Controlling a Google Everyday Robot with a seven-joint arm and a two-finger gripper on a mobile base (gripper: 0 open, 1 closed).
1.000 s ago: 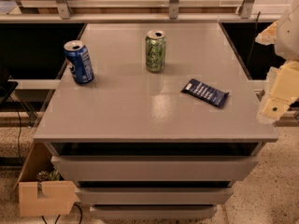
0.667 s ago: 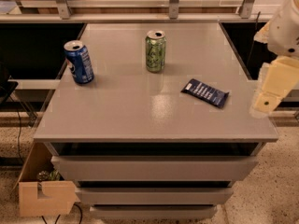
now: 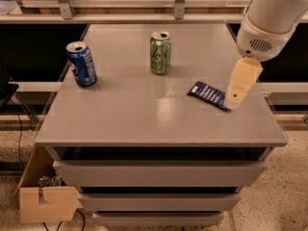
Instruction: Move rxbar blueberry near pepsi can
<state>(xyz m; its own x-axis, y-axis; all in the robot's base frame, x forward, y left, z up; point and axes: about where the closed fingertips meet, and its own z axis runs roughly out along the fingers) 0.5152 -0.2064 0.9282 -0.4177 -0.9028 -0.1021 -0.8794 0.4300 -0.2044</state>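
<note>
Navy-blue wrapper with white print marks the snack bar (image 3: 208, 94), which lies flat on the right part of the grey table (image 3: 144, 124), well apart from the blue can (image 3: 82, 64) standing at the far left. Its long axis runs diagonally, one end pointing far-left toward the green can (image 3: 160, 52), the other near-right toward the table's right edge. The cream gripper (image 3: 234, 99) hangs from the white arm (image 3: 269, 18) at the bar's near-right end in the view; how high its tip is, and whether it touches the bar, I cannot tell. Nor can I tell whether the gripper is open or closed, or whether it has hold of anything.

The bar is thin and flat, so a grasp at its very end could slip, or shove it off the right side. On the way left, a low carry might clip the green can, and a careless set-down could topple the blue can.
</note>
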